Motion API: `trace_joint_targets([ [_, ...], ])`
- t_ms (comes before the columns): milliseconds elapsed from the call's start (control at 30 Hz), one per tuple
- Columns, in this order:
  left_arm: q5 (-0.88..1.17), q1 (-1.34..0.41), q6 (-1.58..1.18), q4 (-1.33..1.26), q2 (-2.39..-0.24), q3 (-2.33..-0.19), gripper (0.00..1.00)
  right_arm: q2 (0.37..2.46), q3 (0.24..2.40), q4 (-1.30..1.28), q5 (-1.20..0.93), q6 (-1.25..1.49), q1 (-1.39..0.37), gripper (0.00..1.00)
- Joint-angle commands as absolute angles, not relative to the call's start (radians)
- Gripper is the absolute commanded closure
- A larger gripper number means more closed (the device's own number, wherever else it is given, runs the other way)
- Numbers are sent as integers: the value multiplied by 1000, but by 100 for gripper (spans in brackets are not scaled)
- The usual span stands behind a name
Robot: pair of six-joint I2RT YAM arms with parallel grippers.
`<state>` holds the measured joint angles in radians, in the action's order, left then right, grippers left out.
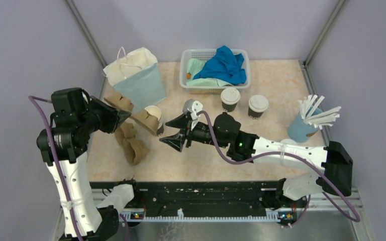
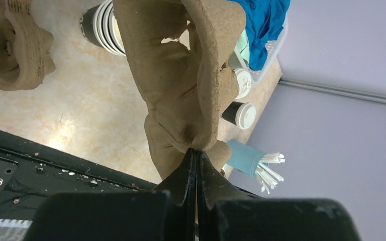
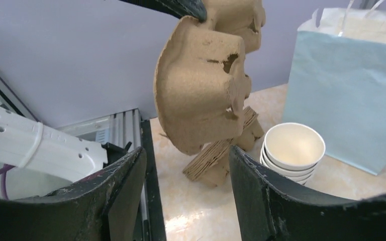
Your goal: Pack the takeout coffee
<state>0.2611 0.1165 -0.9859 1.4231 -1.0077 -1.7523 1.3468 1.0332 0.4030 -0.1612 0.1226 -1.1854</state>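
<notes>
Two takeout coffee cups with white lids stand at the back, one (image 1: 229, 99) just left of the other (image 1: 257, 105); both also show in the left wrist view (image 2: 242, 83) (image 2: 240, 114). My left gripper (image 1: 122, 116) is shut on the edge of a brown pulp cup tray (image 2: 181, 75), which hangs lifted above the table (image 3: 201, 85). My right gripper (image 1: 174, 133) stands open just right of that tray, with nothing between its fingers (image 3: 186, 170). A nested stack of lidless paper cups (image 3: 294, 150) stands upright beyond the tray (image 1: 154, 114).
More pulp trays lie stacked on the table (image 1: 131, 144) under the held one. A light blue paper bag (image 1: 138, 80) stands at the back left, beside a white basket (image 1: 187, 70) of cloths. A light blue cup of white sticks (image 1: 301, 128) is at the right.
</notes>
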Motion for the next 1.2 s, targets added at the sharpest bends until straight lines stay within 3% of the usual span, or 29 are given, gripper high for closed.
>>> trace_joint_targets([
  [0,319,115,-1009,1405,-1004,-1752,100,1379,1054,542,-140,74,-1216,40],
  [100,331,116,-1010,1402,-1008,-1755,100,1399,1061,548,-118,65,-1229,41],
  [233,331,115,-1010,1403,-1010,-1758,100,1420,1082,548,-78,56,-1240,52],
  [400,324,115,-1005,1409,-1009,-1756,100,1426,1089,560,-20,58,-1253,58],
  [867,325,115,-1018,1398,-1007,-1740,100,1447,1150,538,31,42,-1284,53],
  [967,317,116,-1024,1401,-1000,-1737,100,1470,1182,504,45,38,-1284,59],
  [1067,314,115,-1032,1397,-996,-1733,100,1479,1200,457,85,42,-1284,72],
  [1167,295,115,-1022,1380,-984,-1719,100,1443,1183,443,141,43,-1286,93],
])
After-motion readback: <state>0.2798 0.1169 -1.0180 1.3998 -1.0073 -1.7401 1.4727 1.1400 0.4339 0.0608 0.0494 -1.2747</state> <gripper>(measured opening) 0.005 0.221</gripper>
